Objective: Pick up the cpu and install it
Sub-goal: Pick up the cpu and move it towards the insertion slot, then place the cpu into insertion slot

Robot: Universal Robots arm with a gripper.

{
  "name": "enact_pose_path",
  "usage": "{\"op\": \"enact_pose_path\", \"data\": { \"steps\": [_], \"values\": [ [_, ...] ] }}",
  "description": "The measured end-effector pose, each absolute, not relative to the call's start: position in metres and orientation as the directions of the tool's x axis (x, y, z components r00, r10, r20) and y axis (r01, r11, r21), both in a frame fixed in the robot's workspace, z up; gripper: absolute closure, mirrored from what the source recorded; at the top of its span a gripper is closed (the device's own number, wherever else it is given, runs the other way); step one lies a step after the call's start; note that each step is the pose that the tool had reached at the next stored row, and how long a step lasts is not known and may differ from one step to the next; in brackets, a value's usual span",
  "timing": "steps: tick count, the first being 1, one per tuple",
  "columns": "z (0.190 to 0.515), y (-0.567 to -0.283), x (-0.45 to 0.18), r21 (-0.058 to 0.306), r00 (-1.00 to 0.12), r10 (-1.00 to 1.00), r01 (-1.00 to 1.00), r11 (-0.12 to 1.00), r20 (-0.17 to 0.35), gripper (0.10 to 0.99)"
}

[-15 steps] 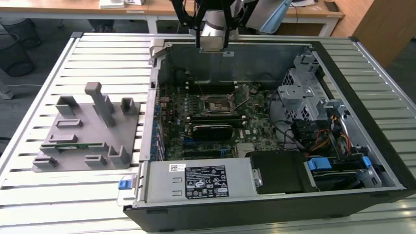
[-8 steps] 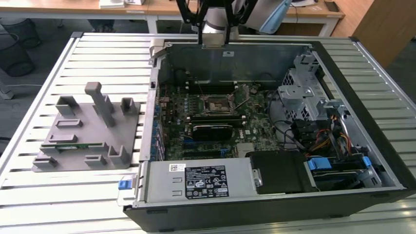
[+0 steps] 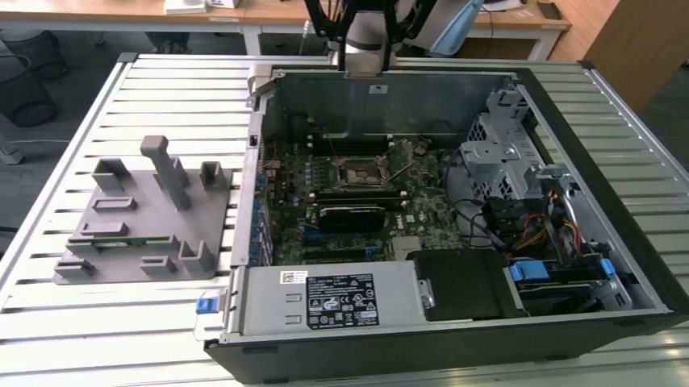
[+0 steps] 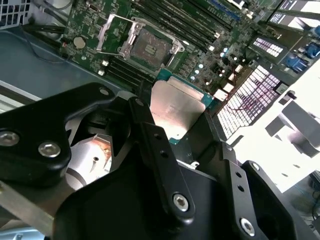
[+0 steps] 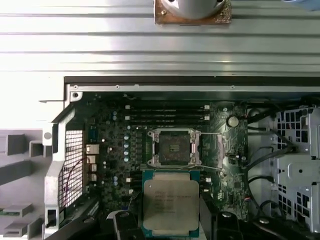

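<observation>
The cpu (image 5: 171, 202), a small square chip with a pale silvery top and a green edge, hangs above the motherboard. My gripper (image 5: 171, 222) is shut on it, with a black finger against each of two opposite sides. In the second wrist view the cpu (image 4: 177, 112) sits between the dark fingers (image 4: 146, 117) of the gripper (image 4: 175, 127). The open socket (image 5: 172, 147) lies on the board just beyond the chip, its metal frame (image 5: 212, 150) swung aside. In the exterior view the socket (image 3: 357, 171) sits mid-board inside the open computer case (image 3: 453, 89), and the arm (image 3: 366, 40) hangs over the case's far wall.
A grey plastic fixture (image 3: 140, 218) holding a green memory stick (image 3: 119, 239) stands on the slatted table at the exterior view's left. Memory slots (image 5: 167, 114) flank the socket. Cables and a drive cage (image 3: 506, 153) fill the case's right side, and a power supply (image 3: 334, 300) its front.
</observation>
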State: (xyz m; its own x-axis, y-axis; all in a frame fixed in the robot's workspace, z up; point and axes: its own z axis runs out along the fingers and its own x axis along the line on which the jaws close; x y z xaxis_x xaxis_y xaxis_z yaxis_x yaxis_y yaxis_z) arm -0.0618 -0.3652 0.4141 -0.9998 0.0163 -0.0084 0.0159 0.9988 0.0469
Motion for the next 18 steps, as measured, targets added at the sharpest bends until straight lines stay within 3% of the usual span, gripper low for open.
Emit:
{"op": "enact_pose_path", "data": {
  "steps": [18],
  "values": [
    [0.413,-0.365,-0.043,0.04,-0.998,0.069,0.068,0.997,-0.01,0.545]
  ]
}}
